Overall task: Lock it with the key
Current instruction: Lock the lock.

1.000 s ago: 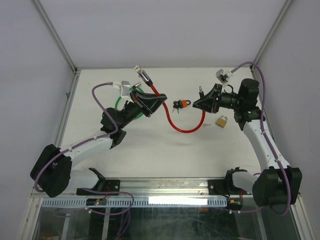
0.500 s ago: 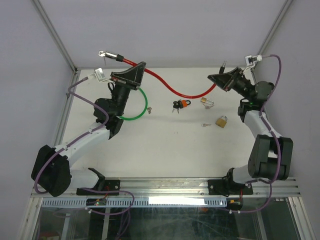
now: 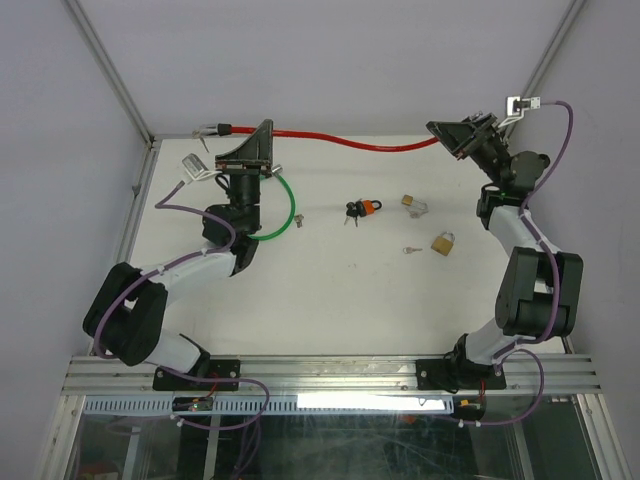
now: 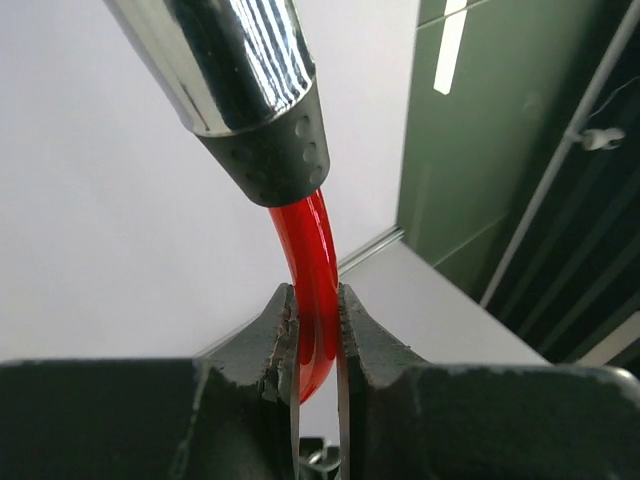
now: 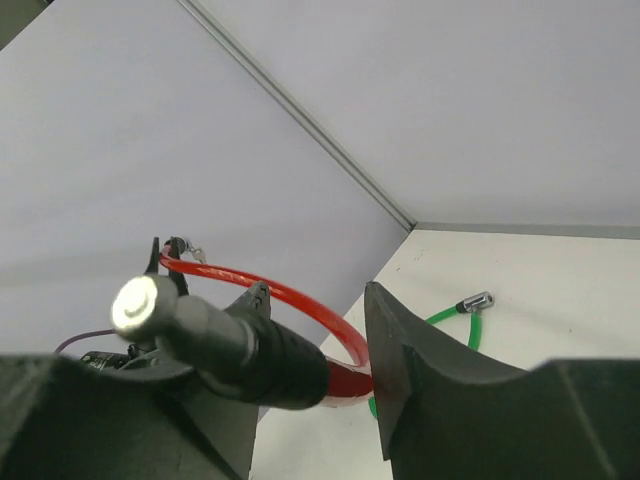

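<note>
A red cable lock [image 3: 350,141] hangs stretched in the air near the back wall, between both grippers. My left gripper [image 3: 262,142] is shut on the red cable [image 4: 316,300] just below its black collar and chrome end [image 4: 225,55]. My right gripper [image 3: 456,135] is opening at the cable's other end, a black sleeve [image 5: 280,362] with a round metal tip [image 5: 140,304], and the red cable [image 5: 300,300] arcs away behind it. An orange padlock with keys [image 3: 362,209] lies mid-table. A small loose key [image 3: 410,250] lies beside a brass padlock [image 3: 443,242].
A green cable lock [image 3: 282,218] lies on the table under the left arm and shows in the right wrist view [image 5: 452,314]. A clear padlock [image 3: 414,205] lies to the right of the orange one. The enclosure walls stand close behind both grippers.
Both grippers have risen and moved apart toward the back wall. The red cable has gone from a sagging loop to a nearly straight line in the air.
</note>
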Robot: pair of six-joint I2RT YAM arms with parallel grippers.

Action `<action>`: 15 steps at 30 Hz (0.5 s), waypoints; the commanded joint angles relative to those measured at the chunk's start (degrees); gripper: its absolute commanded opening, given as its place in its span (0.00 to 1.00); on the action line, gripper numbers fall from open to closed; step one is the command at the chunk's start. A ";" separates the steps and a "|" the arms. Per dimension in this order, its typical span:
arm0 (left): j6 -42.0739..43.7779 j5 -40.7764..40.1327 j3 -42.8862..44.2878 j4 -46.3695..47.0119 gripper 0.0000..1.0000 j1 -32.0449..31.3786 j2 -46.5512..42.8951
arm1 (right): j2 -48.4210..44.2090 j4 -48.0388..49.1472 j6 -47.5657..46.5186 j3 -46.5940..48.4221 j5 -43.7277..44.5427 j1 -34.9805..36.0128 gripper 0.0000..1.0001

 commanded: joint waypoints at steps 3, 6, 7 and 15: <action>-6.89 -0.59 9.87 13.09 0.00 -2.02 5.72 | -1.33 2.52 -2.49 -0.31 2.74 3.64 0.47; -7.37 -1.04 11.19 13.84 0.00 -3.47 7.25 | -1.03 4.31 -3.73 -0.39 4.99 4.66 0.47; -7.36 -1.15 11.40 13.84 0.00 -3.94 7.42 | -0.89 6.46 -3.60 -0.51 6.00 4.69 0.47; -7.74 -1.70 10.02 13.97 0.00 -6.29 7.72 | 0.79 10.13 0.91 3.41 9.39 4.93 0.47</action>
